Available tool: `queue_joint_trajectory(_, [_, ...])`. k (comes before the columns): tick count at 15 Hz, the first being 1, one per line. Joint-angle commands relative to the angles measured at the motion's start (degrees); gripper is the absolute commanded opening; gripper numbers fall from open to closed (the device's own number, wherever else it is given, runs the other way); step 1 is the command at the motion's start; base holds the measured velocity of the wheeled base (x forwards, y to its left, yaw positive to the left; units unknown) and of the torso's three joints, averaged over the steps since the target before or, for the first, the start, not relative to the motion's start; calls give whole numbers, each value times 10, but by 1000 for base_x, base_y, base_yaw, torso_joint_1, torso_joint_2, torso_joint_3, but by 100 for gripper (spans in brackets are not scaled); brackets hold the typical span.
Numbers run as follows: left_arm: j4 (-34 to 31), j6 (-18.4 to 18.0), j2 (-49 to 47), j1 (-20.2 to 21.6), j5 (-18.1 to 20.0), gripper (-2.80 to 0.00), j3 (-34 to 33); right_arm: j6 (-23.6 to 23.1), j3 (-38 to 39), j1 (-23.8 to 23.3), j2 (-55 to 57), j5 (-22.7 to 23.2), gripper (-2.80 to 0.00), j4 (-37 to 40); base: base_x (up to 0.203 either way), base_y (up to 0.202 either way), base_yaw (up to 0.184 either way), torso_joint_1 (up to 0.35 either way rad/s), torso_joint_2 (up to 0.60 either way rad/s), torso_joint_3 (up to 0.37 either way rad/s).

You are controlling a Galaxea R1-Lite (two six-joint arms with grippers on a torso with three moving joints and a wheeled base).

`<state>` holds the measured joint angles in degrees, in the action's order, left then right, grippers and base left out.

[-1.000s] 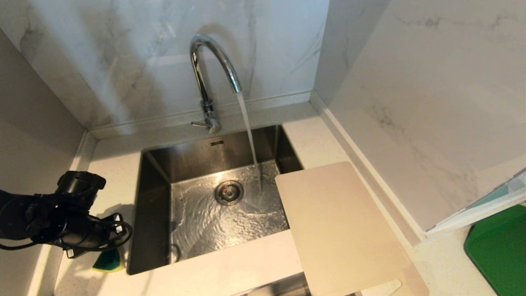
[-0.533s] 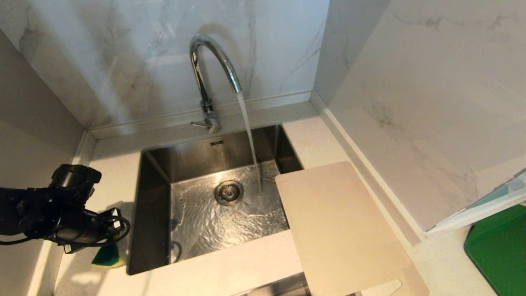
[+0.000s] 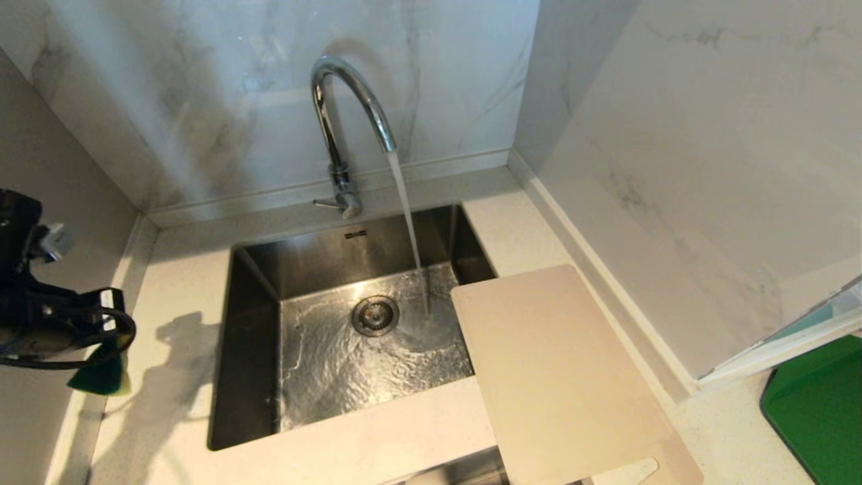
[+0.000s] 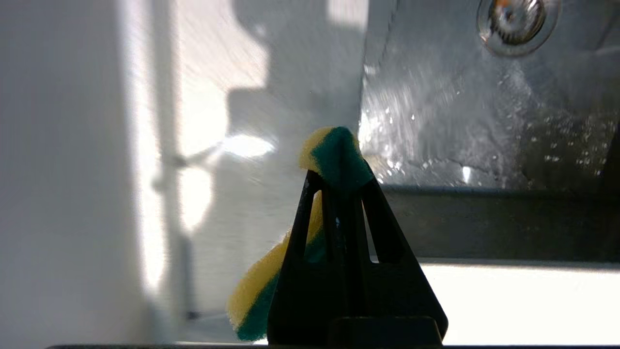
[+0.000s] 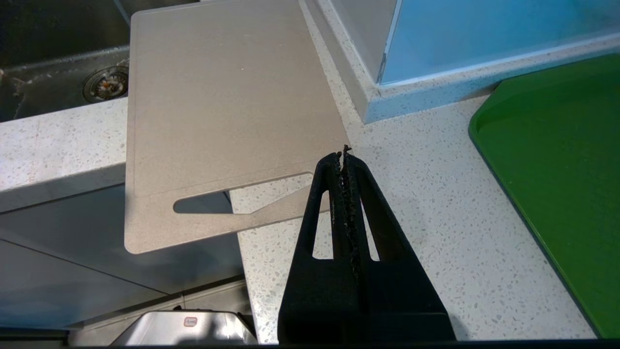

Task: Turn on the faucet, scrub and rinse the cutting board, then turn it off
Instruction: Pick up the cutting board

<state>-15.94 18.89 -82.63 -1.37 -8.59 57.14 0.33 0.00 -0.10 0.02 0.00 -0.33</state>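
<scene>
Glossy chrome faucet [image 3: 350, 114], brushed steel sink [image 3: 256, 283], matt plastic cutting board [image 3: 559, 377], speckled stone counter [image 3: 182, 269]

You see bright light falling from the upper left, throwing a hard arm-shaped shadow [image 3: 180, 350] on the countertop [image 3: 176, 283]. Glare blows out the counter in the left wrist view, where the background smears with blur.

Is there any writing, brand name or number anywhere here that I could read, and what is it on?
Nothing can be read in these pictures.
Small dark mark on the sink's back wall, below the faucet: too small to read.
Small label on a shiny metal thing under the counter edge, in the right wrist view: too blurred to read.
Cutting board, sponge, green mat: no writing visible.
</scene>
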Motion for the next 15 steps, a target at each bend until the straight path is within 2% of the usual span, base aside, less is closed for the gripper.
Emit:
queue_joint_trajectory(1, [-10,-62,95,24,0,-280,11,0,0,0,0,0,-280,0,0,0,0,0,0,0])
queue_joint_trajectory(5, [-7,-156,202,44,1,-280,-30,0,0,0,0,0,-280,0,0,0,0,0,0,0])
queue_joint_trajectory(7, [6,-181,260,55,4,-280,-69,0,0,0,0,0,-280,0,0,0,0,0,0,0])
queue_joint_trajectory(9, [29,-188,321,65,23,-280,-127,0,0,0,0,0,-280,0,0,0,0,0,0,0])
queue_joint_trajectory(12, [43,-190,418,83,72,-280,-211,0,0,0,0,0,-280,0,0,0,0,0,0,0])
queue_joint_trajectory(15, [45,-191,511,89,91,-280,-283,0,0,0,0,0,-280,0,0,0,0,0,0,0])
